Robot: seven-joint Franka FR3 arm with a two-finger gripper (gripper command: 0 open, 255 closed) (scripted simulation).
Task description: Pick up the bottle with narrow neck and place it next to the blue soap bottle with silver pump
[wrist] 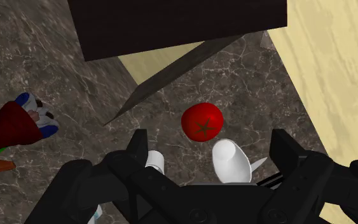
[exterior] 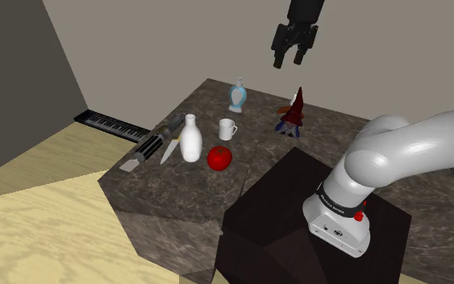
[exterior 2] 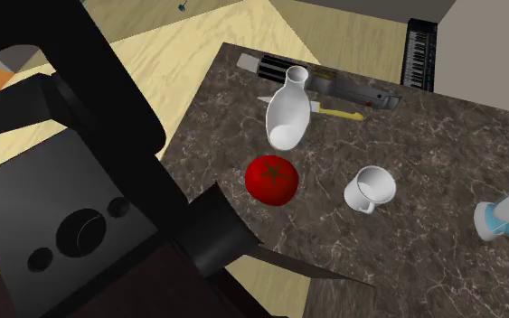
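End effector [exterior: 290, 58]: high above the surface [exterior: 177, 194]; we see its fingers wide apart, holding nothing.
White narrow-necked bottle [exterior: 189, 139]: upright on the surface, just beside a red tomato [exterior: 219, 157].
Blue soap bottle [exterior: 238, 97]: upright near the surface's far edge in the shoulder view, apart from the white bottle.
White mug [exterior: 227, 128]: we note it between the two bottles.

Open air surrounds the end effector [exterior: 289, 60], high over the counter [exterior: 177, 192]. Below it, the tomato [exterior: 219, 157] and mug [exterior: 227, 128] flank the white bottle [exterior: 189, 141] closely; the gnome figurine [exterior: 292, 117] stands well aside, with bare counter between.
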